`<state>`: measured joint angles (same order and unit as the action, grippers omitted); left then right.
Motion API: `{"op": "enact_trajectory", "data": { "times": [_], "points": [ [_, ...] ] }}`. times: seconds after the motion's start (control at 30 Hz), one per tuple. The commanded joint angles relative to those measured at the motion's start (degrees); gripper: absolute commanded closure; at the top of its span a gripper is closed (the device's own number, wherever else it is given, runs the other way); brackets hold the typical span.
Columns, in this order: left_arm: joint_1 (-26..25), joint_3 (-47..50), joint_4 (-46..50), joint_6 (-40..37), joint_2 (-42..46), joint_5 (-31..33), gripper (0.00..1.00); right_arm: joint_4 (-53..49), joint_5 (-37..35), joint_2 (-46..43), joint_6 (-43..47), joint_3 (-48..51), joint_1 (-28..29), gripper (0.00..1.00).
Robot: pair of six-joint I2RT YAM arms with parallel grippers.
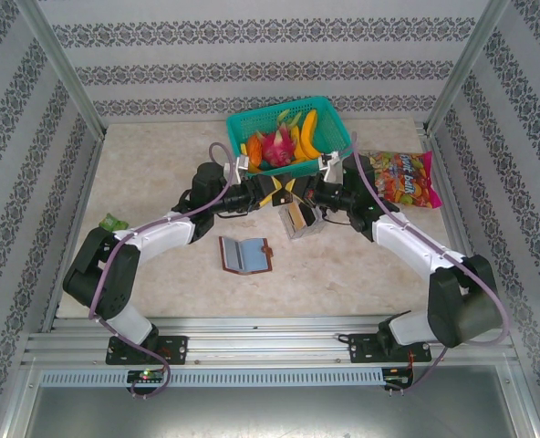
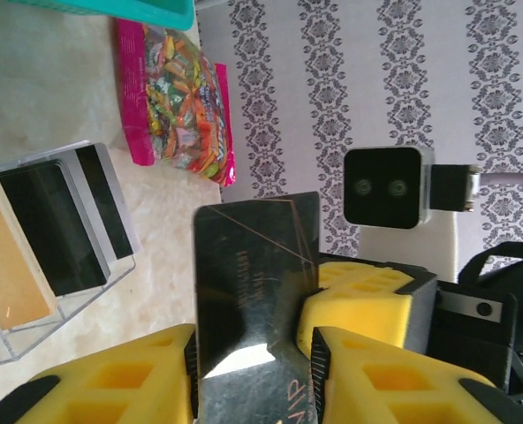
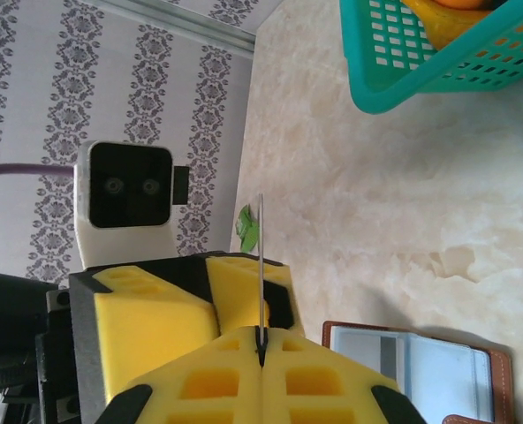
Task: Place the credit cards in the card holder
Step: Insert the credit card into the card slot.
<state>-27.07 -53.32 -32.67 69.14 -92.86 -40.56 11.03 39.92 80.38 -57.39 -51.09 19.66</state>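
Above the table both grippers meet on one black credit card (image 2: 253, 265). My right gripper (image 3: 261, 340) is shut on it, with the card (image 3: 261, 265) edge-on between its pads. My left gripper (image 2: 254, 353) is still closing on the card, its pads on either side of it. In the top view the left gripper (image 1: 268, 193) and right gripper (image 1: 297, 192) face each other over a clear box (image 1: 299, 221). More credit cards stand in that box: a tan one (image 2: 10, 265) and a black one (image 2: 54, 230). The brown card holder (image 1: 244, 255) lies open on the table, grey-blue slots up (image 3: 420, 371).
A teal basket (image 1: 288, 137) of toy fruit stands just behind the grippers. A pink bag of sweets (image 1: 402, 178) lies to the right, and a small green item (image 1: 113, 222) sits at the far left. Patterned walls close in the table.
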Motion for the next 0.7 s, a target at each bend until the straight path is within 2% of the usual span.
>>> {"op": "enact_trajectory", "data": {
  "times": [0.0, 0.27, 0.5, 0.67],
  "points": [
    [1.0, 1.2, -3.8, 1.0, 0.3, -1.0, 0.63, 2.8, 2.0, 0.5, -1.1, 0.9, -1.0, 1.0],
    [1.5, 1.8, -4.2, 1.3, 0.9, -1.1, 0.77, 2.6, 4.4, 1.7, -1.3, 0.1, -1.6, 0.99],
    [1.4, 1.3, -6.0, 2.6, 0.1, -2.4, 0.72, 4.8, 6.1, 2.9, -2.6, -0.1, -1.6, 0.99],
    [1.5, 1.7, -6.2, 2.8, 0.2, -2.2, 0.78, 4.5, 5.9, 3.4, -2.4, -0.1, -1.6, 0.98]
  ]
}}
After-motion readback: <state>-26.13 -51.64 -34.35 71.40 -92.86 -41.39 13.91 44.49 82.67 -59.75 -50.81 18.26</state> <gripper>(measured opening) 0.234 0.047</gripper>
